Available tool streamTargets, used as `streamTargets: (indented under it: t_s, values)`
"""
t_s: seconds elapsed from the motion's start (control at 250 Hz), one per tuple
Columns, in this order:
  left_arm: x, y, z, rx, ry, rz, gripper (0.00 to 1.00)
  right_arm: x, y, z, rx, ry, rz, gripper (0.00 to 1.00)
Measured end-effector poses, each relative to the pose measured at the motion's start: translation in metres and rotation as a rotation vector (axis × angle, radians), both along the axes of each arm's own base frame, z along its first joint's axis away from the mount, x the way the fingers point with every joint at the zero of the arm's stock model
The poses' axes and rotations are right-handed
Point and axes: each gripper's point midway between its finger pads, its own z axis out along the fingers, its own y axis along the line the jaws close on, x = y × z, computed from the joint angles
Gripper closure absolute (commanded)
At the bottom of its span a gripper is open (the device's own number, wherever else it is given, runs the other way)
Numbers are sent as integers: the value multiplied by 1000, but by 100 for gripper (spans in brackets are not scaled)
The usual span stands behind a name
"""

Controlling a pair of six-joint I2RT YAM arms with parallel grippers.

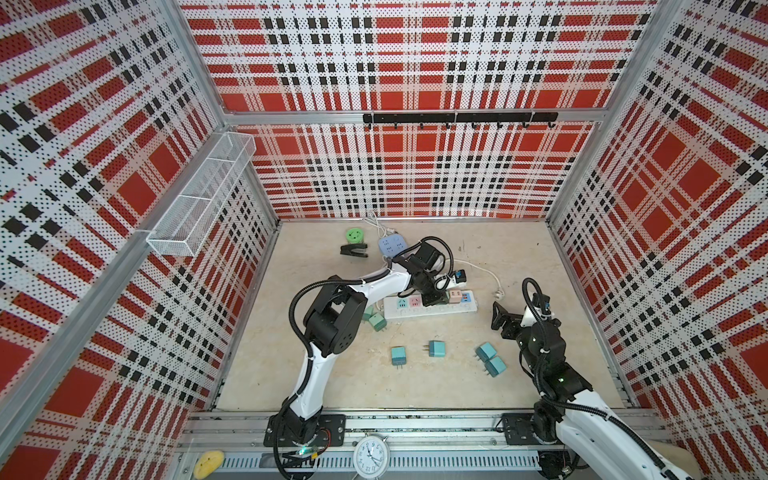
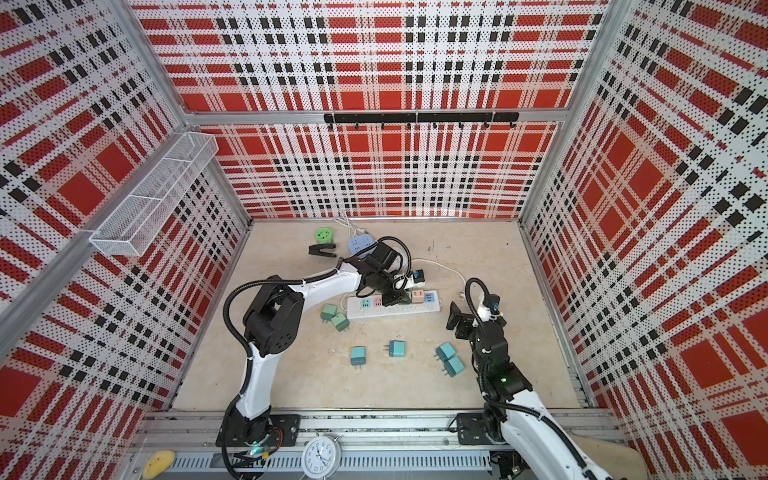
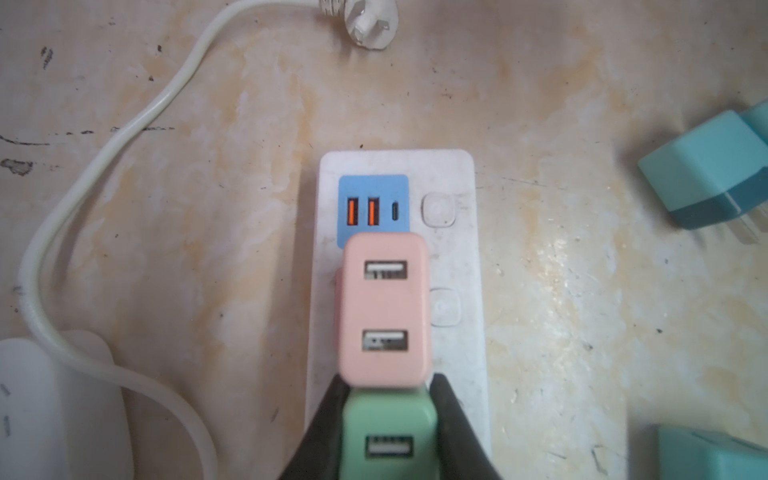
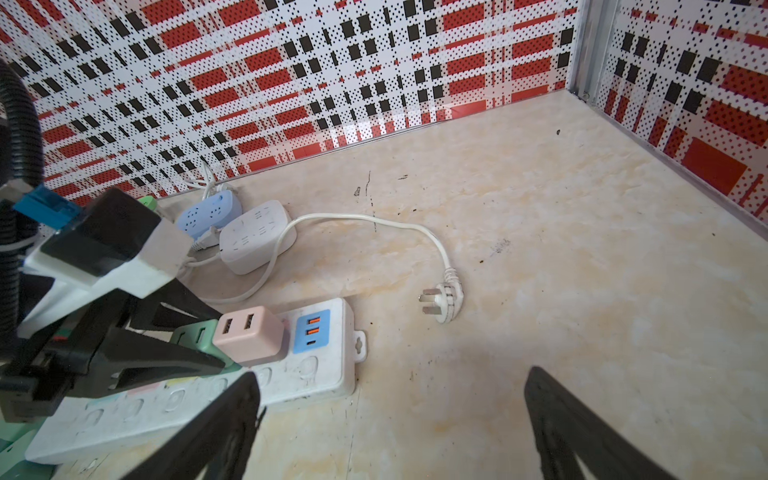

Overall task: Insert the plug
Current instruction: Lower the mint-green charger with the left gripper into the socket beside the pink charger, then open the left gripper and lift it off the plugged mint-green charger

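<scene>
At the front rail: an alarm clock (image 1: 371, 457) and a yellow lump (image 1: 209, 463). Just beyond on the tabletop (image 1: 457, 386), loose teal plugs (image 1: 435, 348) lie scattered on their sides.

Mid-table, the long white power strip (image 3: 457, 257) lies flat. Over it the left gripper (image 3: 388, 395) is pinched tight on the green plug (image 3: 388, 432). That plug stands upright on the strip, touching the pink plug (image 3: 384, 307) seated next to the blue USB panel (image 3: 373, 210). Can't tell if the green one's prongs are fully home.

Off the strip's right end the right gripper (image 4: 392, 376) hangs with jaws spread wide, holding nothing.

Farther back: a white cord plug (image 4: 442, 297) on the table, a small white socket block (image 4: 255, 237), a blue socket block (image 4: 210, 214), and a green round piece (image 1: 354, 236) near the back wall.
</scene>
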Motion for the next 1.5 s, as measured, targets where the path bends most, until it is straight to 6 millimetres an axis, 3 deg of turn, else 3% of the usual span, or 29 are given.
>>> streamTargets:
  t_s: [0.264,0.344,0.384,0.392,0.4,0.412,0.54,0.74,0.844,0.952,1.052,1.132,1.225,1.377,1.501]
  values:
    - [3,2,-1,-9,71,7,98,-1,-1,-1,-3,3,-4,0]
    - [2,2,-1,-10,61,-3,75,-1,-2,1,-2,-2,-8,0]
    - [1,2,-1,-12,50,-9,39,-1,-2,1,-2,-3,-10,0]
    - [1,2,-1,-12,49,-10,26,-1,-2,1,-2,-3,-11,0]
    - [1,2,-1,-11,50,-8,7,-1,-2,1,-2,-3,-11,0]
    - [0,2,-1,-13,41,-15,0,-1,-2,1,-2,-3,-12,0]
    - [-11,8,-14,30,50,-26,1,-1,-3,1,-3,-4,-16,0]
    - [-14,14,7,56,-5,0,1,-1,-4,1,-2,-4,-21,0]
    - [-15,24,41,41,-81,66,1,0,-5,1,-3,-3,-25,0]
    - [-17,38,93,-7,-221,203,1,0,-7,-2,-9,6,-40,0]
    - [-34,50,142,-88,-354,354,1,0,-12,-1,-10,2,-71,0]
    - [-49,63,163,-151,-421,473,1,-1,-18,0,-7,-2,-105,0]
    - [-64,89,162,-208,-437,599,1,-3,-26,0,3,-4,-151,0]
    - [-70,147,139,-286,-422,831,1,-6,-33,-6,-4,22,-194,0]
    - [-76,166,121,-355,-436,881,1,-4,-35,-14,-27,63,-211,0]
